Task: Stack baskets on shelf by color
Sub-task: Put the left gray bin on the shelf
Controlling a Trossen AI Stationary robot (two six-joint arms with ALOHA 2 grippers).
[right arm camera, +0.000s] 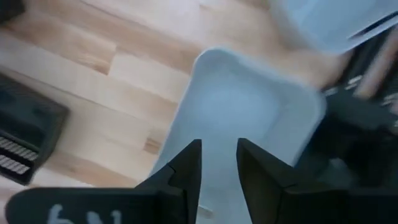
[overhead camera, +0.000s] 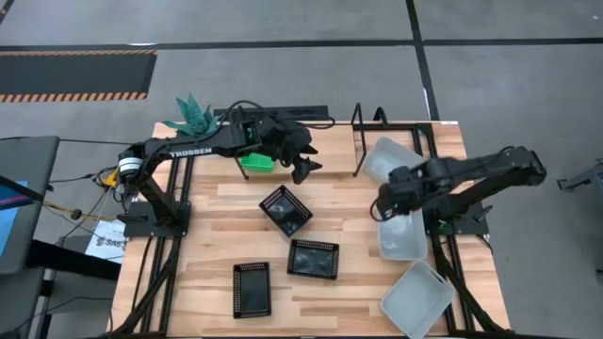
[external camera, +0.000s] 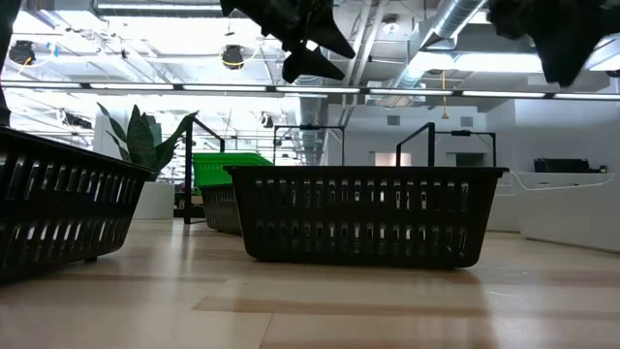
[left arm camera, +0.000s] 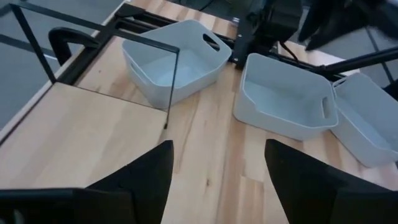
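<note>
A green basket sits on the shelf, partly under my left arm. My left gripper hangs open above the shelf board, with nothing between its fingers. Three black baskets rest on their bottoms on the tabletop. Three white baskets line the right side. My right gripper points down over the middle white basket. Its fingers stand a little apart and hold nothing.
The shelf's black upright end loop stands between the board and the far white basket. A green plant is at the far left. Bare tabletop lies between the black and the white baskets.
</note>
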